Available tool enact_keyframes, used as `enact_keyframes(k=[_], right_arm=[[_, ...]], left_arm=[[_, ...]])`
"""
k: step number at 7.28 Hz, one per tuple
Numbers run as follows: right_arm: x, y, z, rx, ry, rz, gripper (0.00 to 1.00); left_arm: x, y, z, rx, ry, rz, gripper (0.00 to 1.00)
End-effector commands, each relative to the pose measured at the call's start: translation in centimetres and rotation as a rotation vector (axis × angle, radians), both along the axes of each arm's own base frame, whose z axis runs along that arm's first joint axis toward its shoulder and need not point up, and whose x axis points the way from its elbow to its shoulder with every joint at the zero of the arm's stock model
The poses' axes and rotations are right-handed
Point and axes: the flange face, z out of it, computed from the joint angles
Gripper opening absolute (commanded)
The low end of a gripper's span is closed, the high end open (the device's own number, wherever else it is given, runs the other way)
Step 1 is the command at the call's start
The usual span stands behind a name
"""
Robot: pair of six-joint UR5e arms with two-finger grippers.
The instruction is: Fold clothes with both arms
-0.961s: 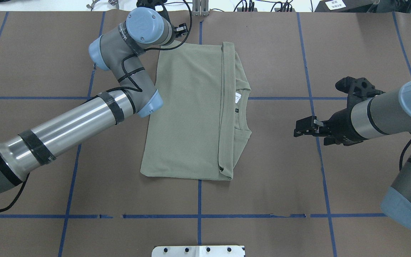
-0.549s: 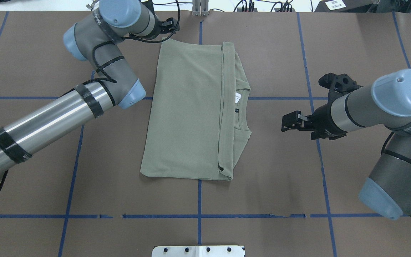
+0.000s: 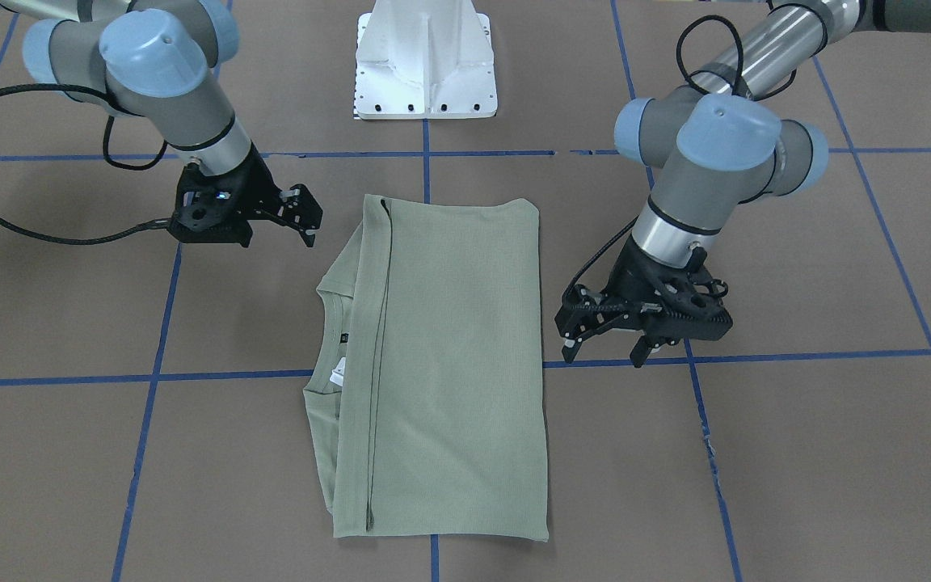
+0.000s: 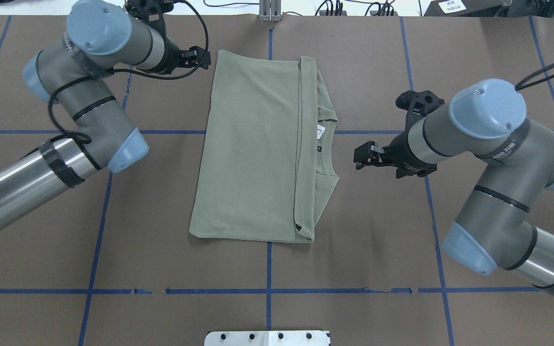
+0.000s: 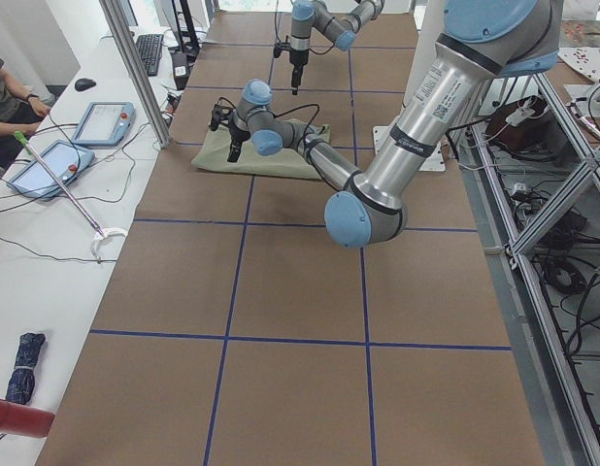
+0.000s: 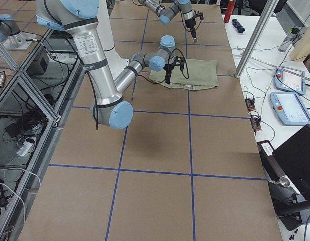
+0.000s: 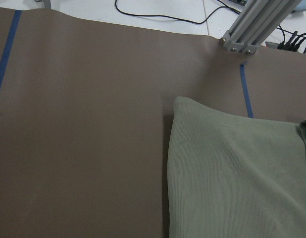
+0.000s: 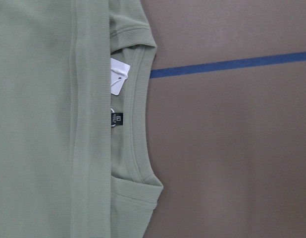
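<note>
Brown gridded table: the soft, light, limp shirt (image 4: pixel 253 149) lies folded mid-table, nearer the far edge; left gripper (image 3: pixel 603 356) and right gripper (image 4: pixel 357 157) hover beside it, jaws apart and empty; pinching all layers at corners seems best.

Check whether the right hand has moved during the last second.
Yes. In the overhead view the right hand moved left, toward the collar of the shirt, which lies unmoved.

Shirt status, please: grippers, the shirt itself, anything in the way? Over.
Left gripper open, empty, beside the shirt, not touching. Right gripper open, empty, facing the collar. Shirt folded flat, nothing on it.
</note>
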Motion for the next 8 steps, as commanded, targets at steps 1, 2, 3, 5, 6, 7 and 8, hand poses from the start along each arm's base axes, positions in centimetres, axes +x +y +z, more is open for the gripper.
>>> enact_keyframes(k=[1, 2, 3, 5, 6, 7, 8], right_arm=[[-6.7, -0.8, -3.4, 0.031, 0.044, -0.037, 1.00], [-9.3, 0.0, -3.4, 0.038, 0.072, -0.052, 1.00], [-10.8, 1.4, -4.2, 0.029, 0.109, -0.074, 1.00], [-13.7, 4.5, -4.3, 0.021, 0.169, -0.128, 1.00], [-14.4, 4.6, -3.8, 0.026, 0.186, -0.129, 1.00], [-14.5, 4.1, -4.3, 0.056, 0.193, -0.129, 1.00], [-15.2, 3.8, -2.9, 0.051, 0.224, -0.133, 1.00]], left_arm=[[-2.8, 4.5, -1.9, -0.003, 0.011, 0.031, 1.00], [-2.7, 4.9, -2.0, -0.011, 0.016, 0.030, 1.00], [-2.6, 5.1, -1.7, -0.016, 0.014, 0.034, 1.00], [-2.8, 5.4, -1.6, -0.018, 0.018, 0.034, 1.00], [-2.5, 5.4, -1.3, -0.022, 0.014, 0.037, 1.00], [-1.7, 5.7, -0.9, -0.028, 0.006, 0.047, 1.00], [-1.2, 5.9, -0.9, -0.028, 0.007, 0.056, 1.00]])
